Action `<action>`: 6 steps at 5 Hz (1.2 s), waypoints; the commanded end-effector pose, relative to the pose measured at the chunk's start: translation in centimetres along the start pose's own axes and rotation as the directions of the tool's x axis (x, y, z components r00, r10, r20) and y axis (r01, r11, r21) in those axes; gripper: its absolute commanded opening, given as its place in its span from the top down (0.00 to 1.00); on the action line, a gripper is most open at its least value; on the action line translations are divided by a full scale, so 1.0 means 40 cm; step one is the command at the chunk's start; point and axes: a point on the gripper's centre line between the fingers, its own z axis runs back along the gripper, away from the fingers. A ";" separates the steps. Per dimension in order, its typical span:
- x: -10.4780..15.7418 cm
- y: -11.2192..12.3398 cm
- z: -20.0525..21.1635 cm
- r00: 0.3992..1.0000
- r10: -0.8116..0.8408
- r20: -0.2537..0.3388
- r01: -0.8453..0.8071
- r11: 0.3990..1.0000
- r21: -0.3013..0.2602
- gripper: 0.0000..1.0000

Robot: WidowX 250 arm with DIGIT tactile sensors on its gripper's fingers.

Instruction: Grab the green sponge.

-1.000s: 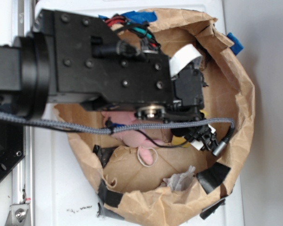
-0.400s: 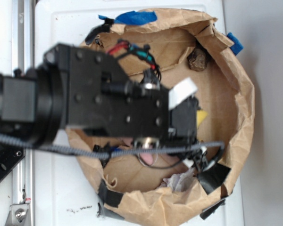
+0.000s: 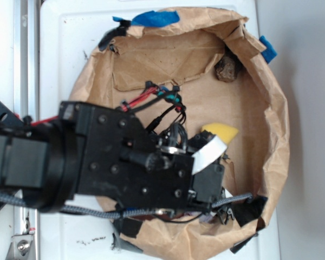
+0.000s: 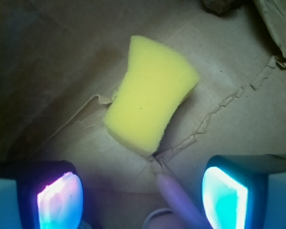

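The green sponge [image 4: 150, 95] is a plain yellow foam block with a pinched waist. It lies flat on brown paper in the upper middle of the wrist view. In the exterior view one corner of the sponge [image 3: 221, 131] shows just right of my black arm [image 3: 124, 162]. My gripper [image 4: 142, 191] is open, with its two glowing pads [image 4: 59, 198] at the bottom corners of the wrist view. It is short of the sponge and apart from it. A pink plush limb [image 4: 178, 198] lies between the pads, untouched. The arm hides the fingers in the exterior view.
A crumpled brown paper bowl [image 3: 273, 108] walls in the work area on a white table [image 3: 59, 54]. A brown lump [image 3: 226, 69] sits at its far right. Blue tape [image 3: 154, 19] and black tape [image 3: 244, 208] patch the rim. A torn paper seam [image 4: 214, 114] runs right of the sponge.
My arm has swept from the top of the exterior view down to its lower part. More of the sponge shows, and the pink plush is now hidden beneath the arm.
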 end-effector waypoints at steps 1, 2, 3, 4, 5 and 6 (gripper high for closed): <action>0.005 0.004 0.015 0.998 0.059 0.018 -0.058 0.998 -0.031 0.00; -0.012 0.031 0.009 0.996 0.086 0.029 -0.086 0.996 -0.008 0.00; -0.042 0.047 0.024 0.993 0.113 0.041 -0.113 0.994 -0.007 0.00; -0.054 0.047 0.035 0.991 0.125 0.041 -0.125 0.992 -0.012 0.00; -0.062 0.046 0.044 0.990 0.139 0.037 -0.138 0.990 -0.009 0.00; -0.030 0.051 0.051 0.986 0.162 0.036 -0.162 0.987 -0.009 0.00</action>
